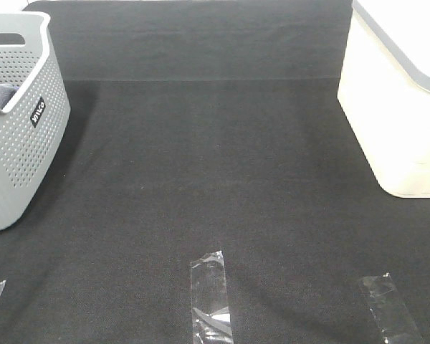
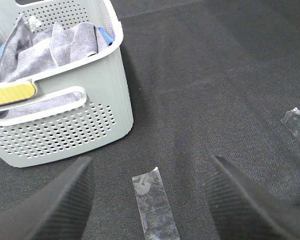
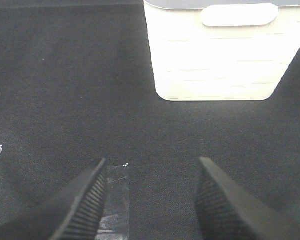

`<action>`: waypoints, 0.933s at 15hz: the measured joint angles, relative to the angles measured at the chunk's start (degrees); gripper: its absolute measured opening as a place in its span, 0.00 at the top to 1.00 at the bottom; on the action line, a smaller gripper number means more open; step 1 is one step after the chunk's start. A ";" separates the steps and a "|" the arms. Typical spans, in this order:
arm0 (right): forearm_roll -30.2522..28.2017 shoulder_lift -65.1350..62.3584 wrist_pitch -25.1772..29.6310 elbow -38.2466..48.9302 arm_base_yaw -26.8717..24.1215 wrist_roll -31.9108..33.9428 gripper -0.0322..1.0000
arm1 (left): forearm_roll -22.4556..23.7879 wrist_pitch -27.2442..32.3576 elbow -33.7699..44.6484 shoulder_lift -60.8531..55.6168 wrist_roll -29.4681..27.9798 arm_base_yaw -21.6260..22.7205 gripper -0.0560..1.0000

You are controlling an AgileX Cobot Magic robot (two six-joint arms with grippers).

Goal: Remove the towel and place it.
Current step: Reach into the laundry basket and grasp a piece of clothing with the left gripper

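Note:
The grey-blue towel point(image 2: 45, 50) lies crumpled inside the grey perforated basket point(image 2: 65, 130); in the high view only a dark fold of the towel point(image 1: 0, 89) shows inside the basket point(image 1: 21, 143) at the left edge. My left gripper point(image 2: 150, 200) stands open above the black mat, short of the basket, with nothing between its fingers. My right gripper point(image 3: 150, 200) is also open and empty, facing the white bin point(image 3: 220, 50). Neither gripper shows in the high view.
A white bin point(image 1: 394, 107) with a grey rim stands at the right. Clear tape strips point(image 1: 211, 297) point(image 1: 387, 304) are stuck on the black mat near the front. A bright blue cloth edge point(image 2: 104, 36) peeks beside the towel; a yellow piece point(image 2: 12, 93) sits on the basket's handle.

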 joint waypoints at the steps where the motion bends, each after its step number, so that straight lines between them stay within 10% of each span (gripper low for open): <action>1: 0.00 0.00 0.00 0.00 0.00 0.00 0.48 | 0.00 0.00 0.00 0.00 0.00 0.00 0.36; 14: 0.00 0.00 0.00 0.00 0.00 0.00 0.48 | 0.00 0.00 0.00 0.00 0.00 0.00 0.36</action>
